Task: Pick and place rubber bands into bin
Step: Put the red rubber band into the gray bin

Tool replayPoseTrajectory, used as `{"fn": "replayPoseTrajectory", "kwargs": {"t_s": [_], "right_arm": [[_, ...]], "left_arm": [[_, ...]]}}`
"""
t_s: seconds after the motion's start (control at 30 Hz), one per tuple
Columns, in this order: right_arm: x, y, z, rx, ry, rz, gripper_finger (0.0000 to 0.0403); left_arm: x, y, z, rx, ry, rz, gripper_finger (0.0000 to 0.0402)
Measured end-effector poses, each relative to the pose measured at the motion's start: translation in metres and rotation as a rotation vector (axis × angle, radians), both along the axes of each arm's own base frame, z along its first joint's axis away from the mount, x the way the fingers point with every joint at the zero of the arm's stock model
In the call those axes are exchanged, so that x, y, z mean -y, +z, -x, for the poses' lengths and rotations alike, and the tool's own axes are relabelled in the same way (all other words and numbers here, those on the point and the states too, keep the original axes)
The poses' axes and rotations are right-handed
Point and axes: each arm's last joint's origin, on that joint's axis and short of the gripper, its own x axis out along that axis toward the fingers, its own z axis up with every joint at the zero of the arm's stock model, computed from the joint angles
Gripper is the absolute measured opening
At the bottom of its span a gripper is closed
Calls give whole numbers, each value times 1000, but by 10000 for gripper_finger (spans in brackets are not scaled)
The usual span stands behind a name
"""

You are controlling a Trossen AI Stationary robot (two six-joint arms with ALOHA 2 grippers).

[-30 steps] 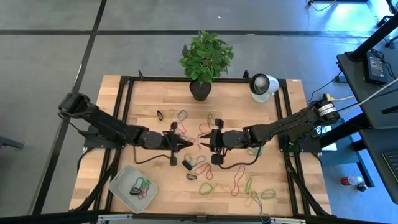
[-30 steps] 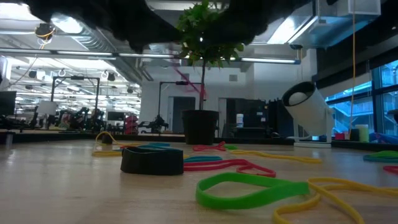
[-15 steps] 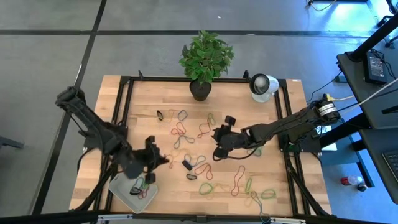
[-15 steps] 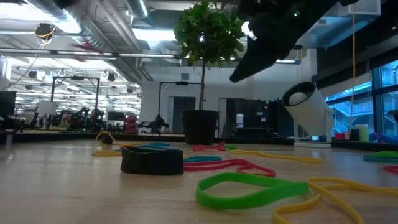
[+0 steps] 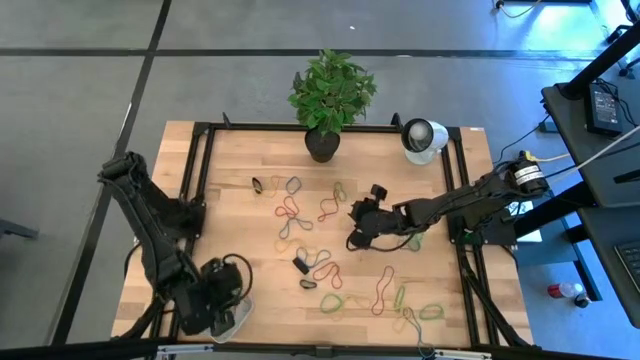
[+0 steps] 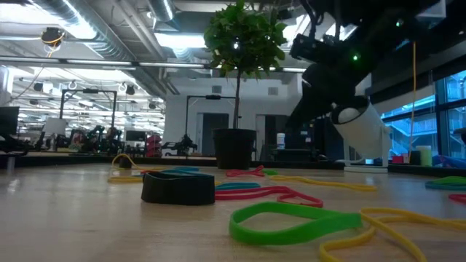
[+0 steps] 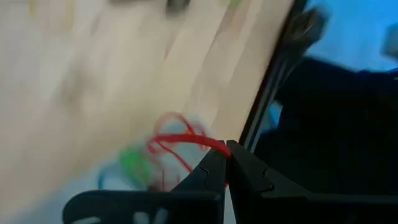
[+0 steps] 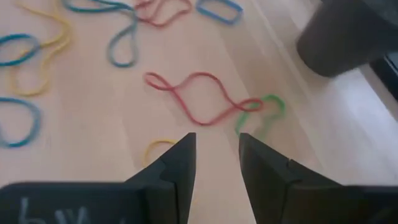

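Clenched tight, my left gripper (image 7: 227, 163) pinches a red rubber band (image 7: 177, 142) between its fingertips; that loop trails out ahead of the fingers over a blurred patch holding something green and red. From above, the left gripper (image 5: 222, 300) sits at the near left corner of the table (image 5: 230, 210), right over the bin (image 5: 238, 318), of which I see only a pale edge poking out beneath the arm. I cannot make out what lies inside it from overhead.

My right gripper (image 8: 217, 163) stands with its fingers apart and nothing between them. Overhead, the right gripper (image 5: 359, 232) is near the middle of the table, well apart from the left one. Just ahead of its fingers lies a red twisted band (image 8: 202, 98) whose end overlaps a green band (image 8: 266, 113); a small yellow band (image 8: 157, 147) lies close by the fingers.

Low down, nearest the front edge, I see a thick green loop (image 6: 295, 222) touching a yellow loop (image 6: 393, 229), then a black block (image 6: 178, 187) with red bands behind it. From above, the rest of the rubber bands (image 5: 335, 280) lie scattered loose across the middle and near right of the table.

Farther back stands a potted plant (image 5: 331, 97), and beside it a white round device (image 5: 424, 138) at the far right edge.
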Motion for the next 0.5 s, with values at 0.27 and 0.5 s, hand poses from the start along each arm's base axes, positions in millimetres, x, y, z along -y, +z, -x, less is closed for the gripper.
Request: {"fn": "replayPoseTrajectory", "kwargs": {"t_s": [0.27, 0.5], "right_arm": [[19, -9, 40, 263, 166, -154, 72], [27, -25, 104, 422, 265, -276, 32]], "left_arm": [[17, -23, 26, -174, 139, 35, 2], [11, -46, 40, -274, 223, -7, 2]]}}
